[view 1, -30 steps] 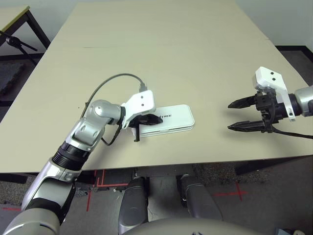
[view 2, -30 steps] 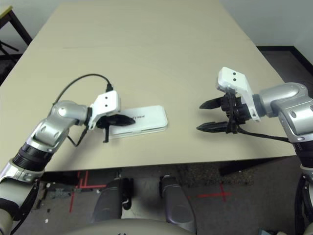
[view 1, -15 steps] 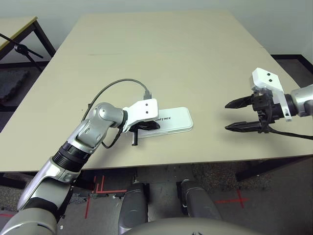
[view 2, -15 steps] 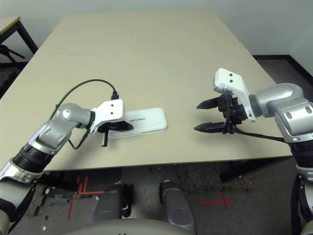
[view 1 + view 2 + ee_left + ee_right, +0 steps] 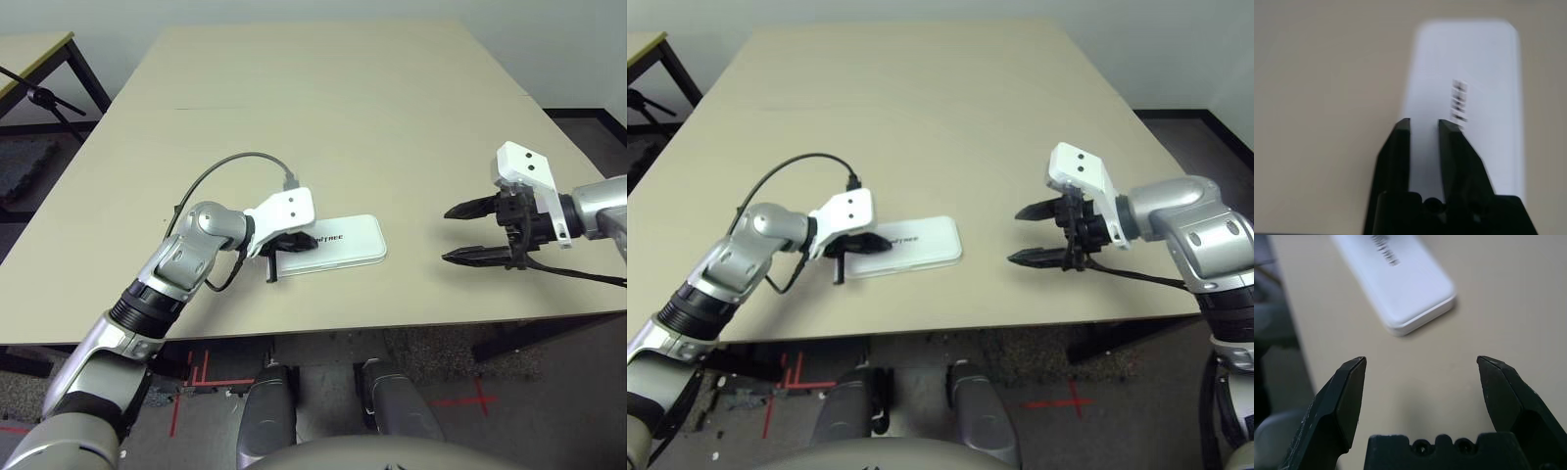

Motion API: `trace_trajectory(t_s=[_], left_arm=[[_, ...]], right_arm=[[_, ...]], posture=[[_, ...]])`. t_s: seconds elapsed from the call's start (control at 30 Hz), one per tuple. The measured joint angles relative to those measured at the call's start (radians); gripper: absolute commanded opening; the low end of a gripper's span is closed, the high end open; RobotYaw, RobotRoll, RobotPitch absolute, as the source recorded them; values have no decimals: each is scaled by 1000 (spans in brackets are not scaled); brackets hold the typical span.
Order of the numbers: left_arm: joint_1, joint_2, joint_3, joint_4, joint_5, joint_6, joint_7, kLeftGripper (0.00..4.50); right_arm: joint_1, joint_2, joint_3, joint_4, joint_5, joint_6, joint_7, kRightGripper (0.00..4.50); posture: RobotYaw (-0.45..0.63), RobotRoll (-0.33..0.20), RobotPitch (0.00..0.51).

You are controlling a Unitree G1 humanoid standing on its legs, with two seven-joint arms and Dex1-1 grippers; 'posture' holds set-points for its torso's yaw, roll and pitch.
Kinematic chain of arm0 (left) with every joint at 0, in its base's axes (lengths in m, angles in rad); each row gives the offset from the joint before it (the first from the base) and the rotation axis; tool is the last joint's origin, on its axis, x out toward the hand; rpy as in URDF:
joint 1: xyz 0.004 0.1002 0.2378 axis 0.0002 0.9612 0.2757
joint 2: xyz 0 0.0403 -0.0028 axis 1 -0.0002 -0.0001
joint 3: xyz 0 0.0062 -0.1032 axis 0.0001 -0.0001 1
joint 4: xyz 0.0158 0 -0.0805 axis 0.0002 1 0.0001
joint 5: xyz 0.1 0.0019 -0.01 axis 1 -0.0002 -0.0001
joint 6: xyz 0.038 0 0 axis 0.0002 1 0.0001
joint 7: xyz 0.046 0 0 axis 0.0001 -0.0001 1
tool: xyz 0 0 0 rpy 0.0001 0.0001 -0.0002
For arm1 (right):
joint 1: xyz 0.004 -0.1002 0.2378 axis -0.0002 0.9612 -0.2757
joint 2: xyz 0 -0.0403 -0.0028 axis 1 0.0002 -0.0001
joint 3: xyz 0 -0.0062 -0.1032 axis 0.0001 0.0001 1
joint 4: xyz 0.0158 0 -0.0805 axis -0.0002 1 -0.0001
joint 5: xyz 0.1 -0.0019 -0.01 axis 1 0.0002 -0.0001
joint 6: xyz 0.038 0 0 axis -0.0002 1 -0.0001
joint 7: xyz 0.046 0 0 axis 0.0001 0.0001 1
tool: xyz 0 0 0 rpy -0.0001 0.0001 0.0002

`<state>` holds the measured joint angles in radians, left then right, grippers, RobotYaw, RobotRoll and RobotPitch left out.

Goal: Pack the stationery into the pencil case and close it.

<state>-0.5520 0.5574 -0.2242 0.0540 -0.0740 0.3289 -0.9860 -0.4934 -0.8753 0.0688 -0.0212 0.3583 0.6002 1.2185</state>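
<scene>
Since a moment ago, the left end effector [image 5: 1424, 128] has parted its black fingers slightly; a narrow gap shows between them, and they hold nothing, poised over the near-left end of the flat white hard rectangular pencil case [image 5: 343, 239]. That case lies closed on the beige bench [image 5: 323, 108]. Well to its right, the right end effector [image 5: 462, 234] hovers spread wide and empty.
</scene>
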Motion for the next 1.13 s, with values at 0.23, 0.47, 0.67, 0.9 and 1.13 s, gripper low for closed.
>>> trace_trajectory(t_s=[0.23, 0.47, 0.67, 0.9, 1.13], left_arm=[[-61, -78, 310, 169, -108, -123, 240, 4472], [-123, -85, 518, 441, -121, -272, 529, 4472], [-123, -59, 601, 603, -118, -419, 691, 4472], [-120, -39, 616, 671, -118, -506, 768, 4472], [-120, -39, 606, 673, -118, -525, 775, 4472]], right_arm=[[-75, 228, -172, 206, -7, -154, -295, 4500], [-165, 347, -335, 526, -50, -399, -663, 4500], [-205, 364, -466, 764, -62, -578, -958, 4500], [-205, 358, -484, 866, -74, -679, -1042, 4500], [-205, 357, -484, 871, -74, -690, -1040, 4500]], posture=[[-117, 0, 184], [-99, 0, 194], [-96, 0, 196], [-102, 0, 199], [-107, 0, 199]])
